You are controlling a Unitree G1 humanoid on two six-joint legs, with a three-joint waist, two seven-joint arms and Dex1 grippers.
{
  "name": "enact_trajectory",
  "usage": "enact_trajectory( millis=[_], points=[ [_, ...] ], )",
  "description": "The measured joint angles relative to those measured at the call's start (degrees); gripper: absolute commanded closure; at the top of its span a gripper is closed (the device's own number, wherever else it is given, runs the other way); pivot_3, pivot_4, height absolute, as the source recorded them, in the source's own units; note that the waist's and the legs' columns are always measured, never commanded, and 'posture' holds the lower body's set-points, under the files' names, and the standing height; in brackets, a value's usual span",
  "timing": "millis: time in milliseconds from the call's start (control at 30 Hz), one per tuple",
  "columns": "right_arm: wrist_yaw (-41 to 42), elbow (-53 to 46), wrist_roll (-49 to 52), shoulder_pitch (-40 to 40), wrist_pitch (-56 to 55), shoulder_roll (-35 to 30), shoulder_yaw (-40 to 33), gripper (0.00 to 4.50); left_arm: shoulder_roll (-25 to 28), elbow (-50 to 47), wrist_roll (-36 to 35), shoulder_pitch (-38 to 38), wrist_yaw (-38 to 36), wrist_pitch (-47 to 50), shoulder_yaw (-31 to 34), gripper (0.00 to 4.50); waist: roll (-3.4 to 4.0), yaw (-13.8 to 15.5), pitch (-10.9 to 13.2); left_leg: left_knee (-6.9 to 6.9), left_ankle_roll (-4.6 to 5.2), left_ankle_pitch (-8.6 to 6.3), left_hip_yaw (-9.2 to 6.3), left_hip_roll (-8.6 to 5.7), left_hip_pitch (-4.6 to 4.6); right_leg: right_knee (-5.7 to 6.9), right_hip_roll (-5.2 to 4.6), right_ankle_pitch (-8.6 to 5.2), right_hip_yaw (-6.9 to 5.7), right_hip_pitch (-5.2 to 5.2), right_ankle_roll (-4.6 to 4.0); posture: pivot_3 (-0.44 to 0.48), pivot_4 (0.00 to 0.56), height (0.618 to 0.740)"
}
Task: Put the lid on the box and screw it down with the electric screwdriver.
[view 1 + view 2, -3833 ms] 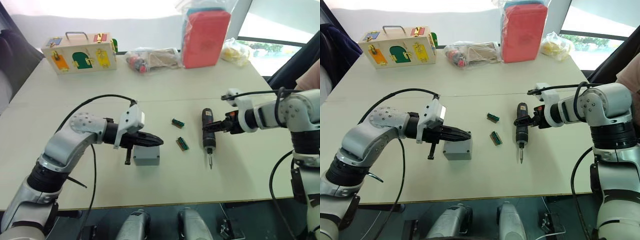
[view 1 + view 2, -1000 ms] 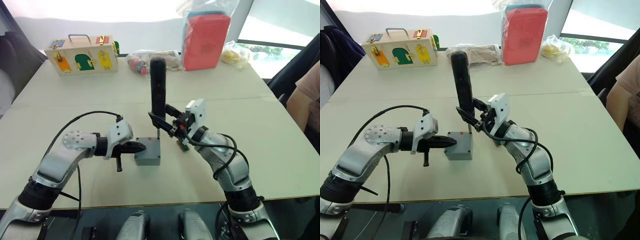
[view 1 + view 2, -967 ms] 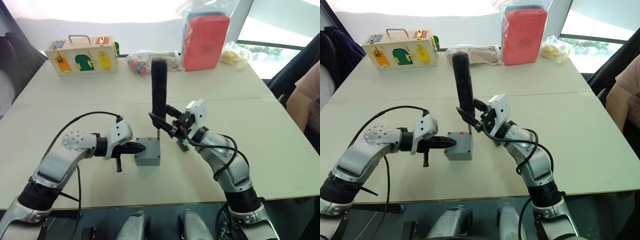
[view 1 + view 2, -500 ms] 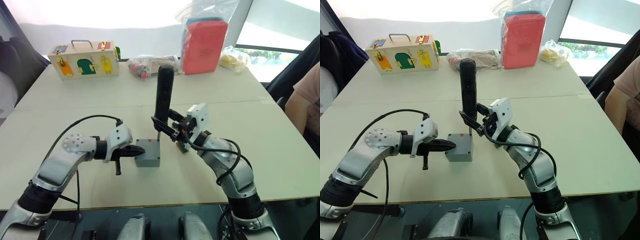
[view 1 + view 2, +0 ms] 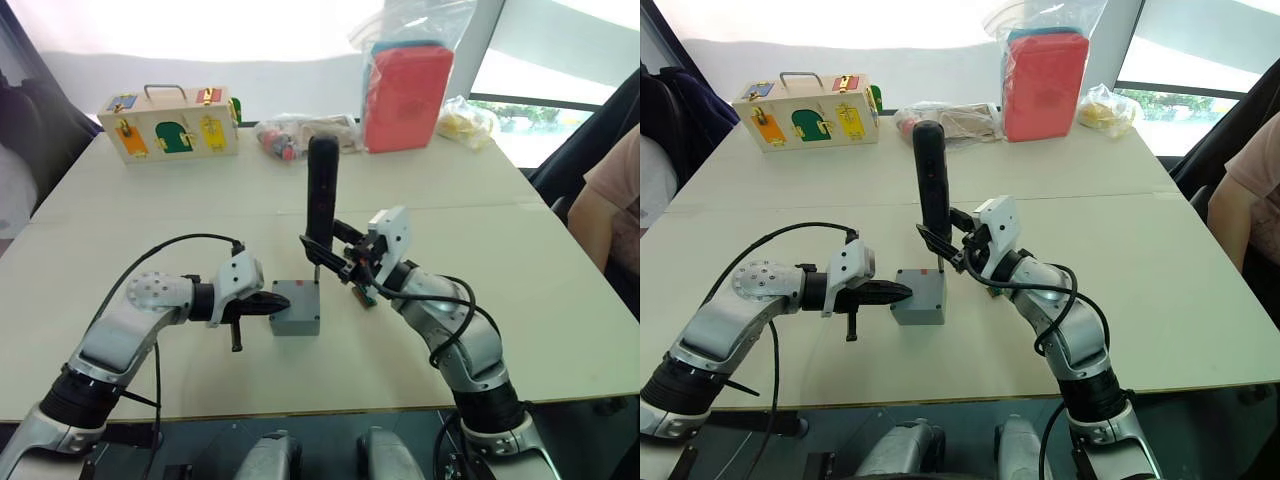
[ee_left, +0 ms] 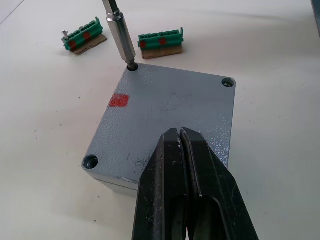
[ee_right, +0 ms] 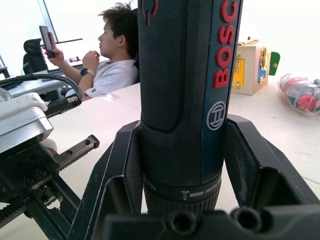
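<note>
Keep electric screwdriver upright in clamped right gripper, bit seated in lid corner hole, closed left gripper steadying box.

left gripper: fingers pressed together, tip over lid edge | lid: on box, red mark on top, screw holes at corners | screwdriver bit: seated in one corner hole | two green connectors: on table beyond box

Both end effectors clamped.
</note>
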Motion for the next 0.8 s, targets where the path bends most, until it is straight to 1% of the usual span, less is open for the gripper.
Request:
enact_trajectory(
  millis=[800],
  points=[
    [-0.18,1.32,-0.33,0.88,-1.20,1.00,0.16,2.69,-0.03,-2.25,0.29,-0.59,0.74,5.02,0.02,4.50,-0.05,0.01,-0.38,-0.25,0.00,0.00,-0.01,0.00,0.04,-0.15,-0.02,0.00,0.02,0.00,0.00,0.000,0.150,0.740]
  ],
)
